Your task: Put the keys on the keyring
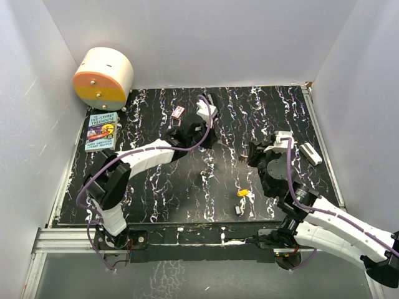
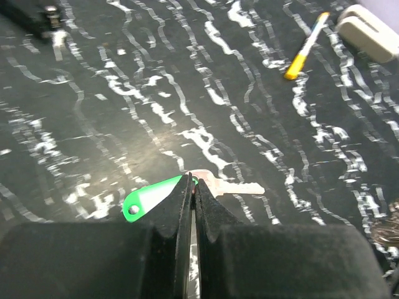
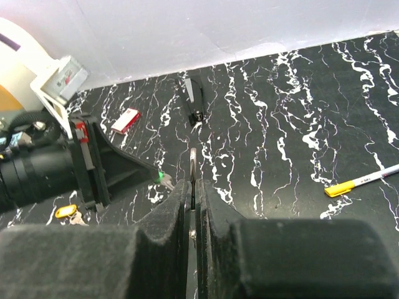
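My left gripper (image 2: 192, 187) is shut on the green key (image 2: 146, 198). Its green head sticks out to the left and its silver blade (image 2: 240, 187) to the right, well above the marbled table. My right gripper (image 3: 194, 184) is shut on the keyring (image 3: 193, 161), a thin silver ring seen edge-on, standing up from between the pads. The left gripper (image 3: 112, 168) and the green key (image 3: 163, 179) are just left of the ring and apart from it. From above, the two grippers (image 1: 212, 140) (image 1: 248, 157) face each other mid-table. The yellow-orange key (image 1: 243, 193) lies in front of them. I see no white key.
A red-and-white box (image 1: 178, 112) and a black stick (image 3: 193, 99) lie at the back. A yellow-capped pen (image 3: 361, 182) and a white block (image 1: 312, 152) lie to the right. A book (image 1: 101, 131) and a round orange-and-white case (image 1: 103, 78) are at the back left.
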### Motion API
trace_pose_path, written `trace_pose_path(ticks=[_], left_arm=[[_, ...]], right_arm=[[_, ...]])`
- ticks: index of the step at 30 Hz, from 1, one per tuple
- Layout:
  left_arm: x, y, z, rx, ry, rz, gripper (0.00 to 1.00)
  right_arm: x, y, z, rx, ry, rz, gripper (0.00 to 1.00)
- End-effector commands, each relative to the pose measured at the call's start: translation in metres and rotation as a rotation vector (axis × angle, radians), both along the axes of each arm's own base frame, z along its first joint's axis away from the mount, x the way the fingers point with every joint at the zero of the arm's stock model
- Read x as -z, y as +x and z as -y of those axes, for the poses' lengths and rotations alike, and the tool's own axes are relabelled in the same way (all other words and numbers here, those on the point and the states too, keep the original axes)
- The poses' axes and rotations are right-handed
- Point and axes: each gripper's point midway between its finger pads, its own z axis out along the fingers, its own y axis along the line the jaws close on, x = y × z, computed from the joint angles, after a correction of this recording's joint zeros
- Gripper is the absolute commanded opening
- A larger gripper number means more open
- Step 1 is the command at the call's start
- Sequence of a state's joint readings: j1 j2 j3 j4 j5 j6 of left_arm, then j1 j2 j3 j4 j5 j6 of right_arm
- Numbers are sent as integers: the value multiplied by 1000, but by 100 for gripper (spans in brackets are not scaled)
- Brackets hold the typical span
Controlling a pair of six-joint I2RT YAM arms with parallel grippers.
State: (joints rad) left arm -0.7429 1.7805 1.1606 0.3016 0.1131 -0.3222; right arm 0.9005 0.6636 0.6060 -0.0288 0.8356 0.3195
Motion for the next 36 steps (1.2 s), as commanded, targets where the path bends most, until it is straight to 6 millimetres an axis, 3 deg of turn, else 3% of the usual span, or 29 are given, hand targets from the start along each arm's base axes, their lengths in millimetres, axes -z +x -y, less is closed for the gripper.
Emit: trace_pose_path(ticks=[1,6,15,20,28,36], left_arm=[[-17,9,-56,-71,229,29,0],[-38,-4,-56,-25,104,-229,0],[-114,-7,-41,1,-342,-693,0],[-147,-20,-29,75,-556,-907,0],[-186,-35,-28,103,-704,-1025,0],[-214,-31,-28,80,-794,-1043,0]], right_arm=[[-36,2,-7,-33,52,83,8],[-38,3,-21,-100,29,112,8],[-46,4,-38,-177,16,164,8],[-57,2,-44,-211,38,241,8],[-63,14,-74,-272,5,341,8],[-54,15,-80,-274,74,444,8]])
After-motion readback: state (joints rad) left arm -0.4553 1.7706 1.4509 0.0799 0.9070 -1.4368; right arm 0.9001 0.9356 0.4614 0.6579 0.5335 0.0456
